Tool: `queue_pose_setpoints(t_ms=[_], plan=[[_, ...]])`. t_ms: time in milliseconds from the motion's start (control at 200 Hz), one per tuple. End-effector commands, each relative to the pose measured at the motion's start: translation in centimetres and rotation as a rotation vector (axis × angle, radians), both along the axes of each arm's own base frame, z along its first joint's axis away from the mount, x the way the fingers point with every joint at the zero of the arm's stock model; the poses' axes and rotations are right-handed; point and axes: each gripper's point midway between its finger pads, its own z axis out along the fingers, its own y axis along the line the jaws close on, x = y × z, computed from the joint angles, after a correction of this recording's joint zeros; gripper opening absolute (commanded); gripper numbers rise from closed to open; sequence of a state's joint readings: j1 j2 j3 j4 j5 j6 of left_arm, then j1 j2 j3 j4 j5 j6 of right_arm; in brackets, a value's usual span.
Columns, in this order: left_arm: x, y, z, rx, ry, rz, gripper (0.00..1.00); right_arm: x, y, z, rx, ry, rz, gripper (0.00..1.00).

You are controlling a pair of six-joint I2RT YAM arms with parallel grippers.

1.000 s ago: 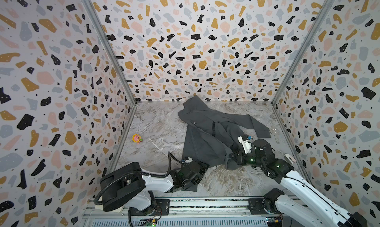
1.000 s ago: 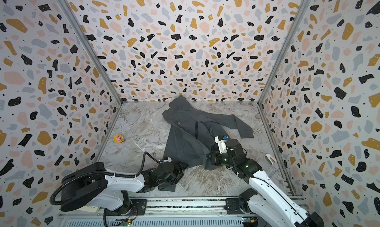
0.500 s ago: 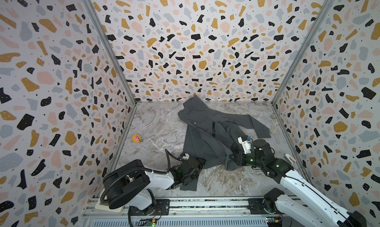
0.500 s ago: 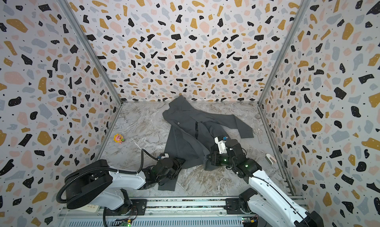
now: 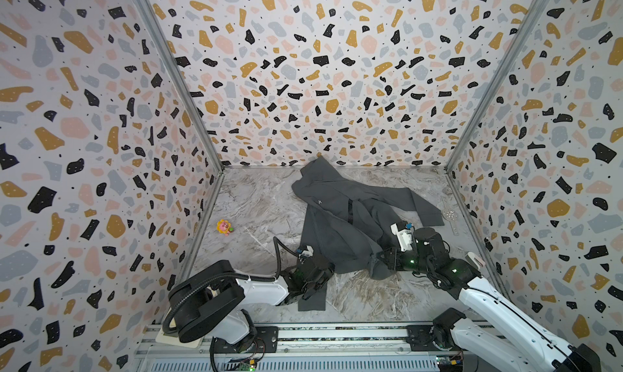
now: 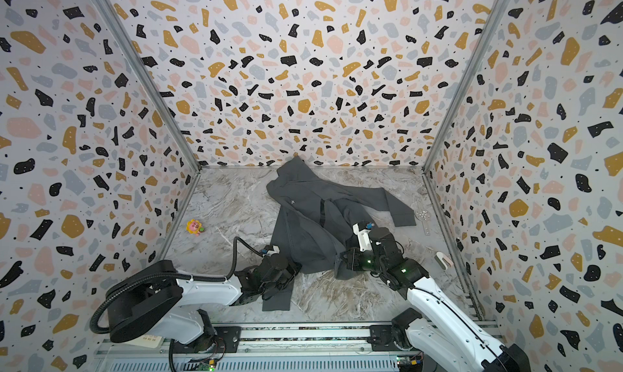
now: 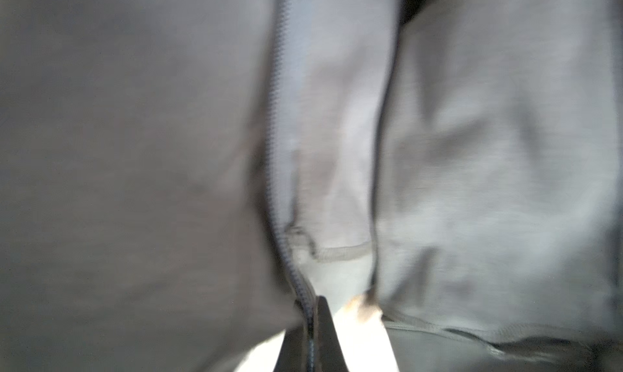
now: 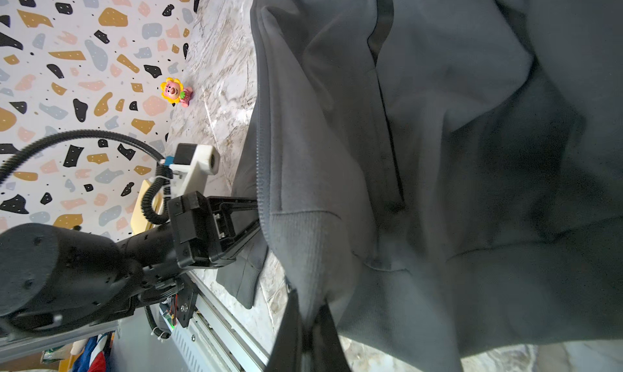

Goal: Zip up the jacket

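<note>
Left end effector (image 7: 312, 314) newly on jacket (image 5: 332, 228)

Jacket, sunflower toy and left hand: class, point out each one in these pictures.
jacket (image 5: 332, 228), in a top view, on its front panel.
sunflower toy (image 5: 225, 226), in a top view, on its face.
left hand (image 8: 256, 217), right wrist view, between its fingertips, clamped on the jacket's edge.

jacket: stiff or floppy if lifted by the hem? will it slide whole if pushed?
Likely floppy: the jacket lies in soft folds and bunches where the right hand pinches it. Probably light for its size, since the fabric looks thin at the hem. Pushed, it would probably crumple rather than slide whole; one sleeve trails loose.
</note>
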State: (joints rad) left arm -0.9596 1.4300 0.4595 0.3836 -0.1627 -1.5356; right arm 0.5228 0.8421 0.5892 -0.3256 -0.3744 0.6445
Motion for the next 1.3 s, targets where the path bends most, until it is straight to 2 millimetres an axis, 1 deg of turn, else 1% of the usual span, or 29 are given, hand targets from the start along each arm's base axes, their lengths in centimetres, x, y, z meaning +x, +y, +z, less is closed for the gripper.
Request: queue_pose_setpoints(t_ms=[0, 120, 225, 315, 401, 496, 566, 661, 731, 826, 866, 901, 1041, 1131, 1217, 1287, 1297], plan=[[1.4, 1.8, 1.8, 0.131, -0.073, 0.000, 0.00, 1.8, -0.2, 3.0, -0.015, -0.089, -0.034, 0.00], [2.5, 4.0, 3.3, 0.182, -0.090, 0.015, 0.00, 3.1, -0.1, 4.1, -0.053, -0.127, -0.037, 0.00], [3.5, 5.8, 4.9, 0.238, -0.107, -0.004, 0.00, 3.8, -0.1, 4.7, -0.083, -0.152, -0.037, 0.00], [4.2, 7.7, 6.1, 0.349, -0.116, -0.037, 0.00, 4.4, -0.6, 5.2, -0.122, -0.169, -0.055, 0.00], [4.8, 9.9, 6.8, 0.502, -0.099, -0.095, 0.00, 4.7, -1.1, 5.6, -0.153, -0.184, -0.073, 0.00], [4.7, 12.5, 7.2, 0.688, -0.044, -0.175, 0.00, 4.8, -1.9, 6.0, -0.187, -0.198, -0.096, 0.00], [4.6, 13.9, 8.1, 0.812, -0.014, -0.220, 0.00, 4.8, -2.6, 5.9, -0.225, -0.203, -0.115, 0.00], [4.2, 15.3, 8.8, 0.947, 0.038, -0.296, 0.00, 4.8, -3.6, 6.0, -0.275, -0.211, -0.139, 0.00], [3.6, 15.8, 8.6, 1.009, 0.089, -0.361, 0.00, 4.9, -4.4, 6.0, -0.318, -0.218, -0.157, 0.00], [3.1, 15.5, 8.6, 1.095, 0.106, -0.416, 0.00, 5.2, -5.1, 6.7, -0.365, -0.235, -0.173, 0.00], [2.9, 14.8, 8.6, 1.124, 0.097, -0.440, 0.00, 5.4, -5.2, 6.9, -0.375, -0.242, -0.171, 0.00], [2.6, 13.7, 8.1, 1.130, 0.086, -0.475, 0.00, 5.5, -5.2, 7.1, -0.380, -0.244, -0.169, 0.00], [1.2, 9.3, 5.0, 1.134, 0.078, -0.589, 0.00, 5.8, -4.9, 7.4, -0.374, -0.250, -0.164, 0.00], [0.3, 7.2, 2.6, 1.131, 0.095, -0.641, 0.00, 5.7, -4.8, 7.2, -0.375, -0.243, -0.156, 0.00], [-0.6, 5.9, 0.4, 1.132, 0.118, -0.688, 0.00, 5.4, -4.8, 6.8, -0.378, -0.227, -0.149, 0.00], [-0.9, 5.3, -0.5, 1.134, 0.121, -0.704, 0.00, 5.2, -5.0, 6.6, -0.384, -0.220, -0.147, 0.00], [-0.9, 5.2, -0.6, 1.130, 0.118, -0.705, 0.03, 5.1, -5.0, 6.6, -0.384, -0.220, -0.147, 0.00]])
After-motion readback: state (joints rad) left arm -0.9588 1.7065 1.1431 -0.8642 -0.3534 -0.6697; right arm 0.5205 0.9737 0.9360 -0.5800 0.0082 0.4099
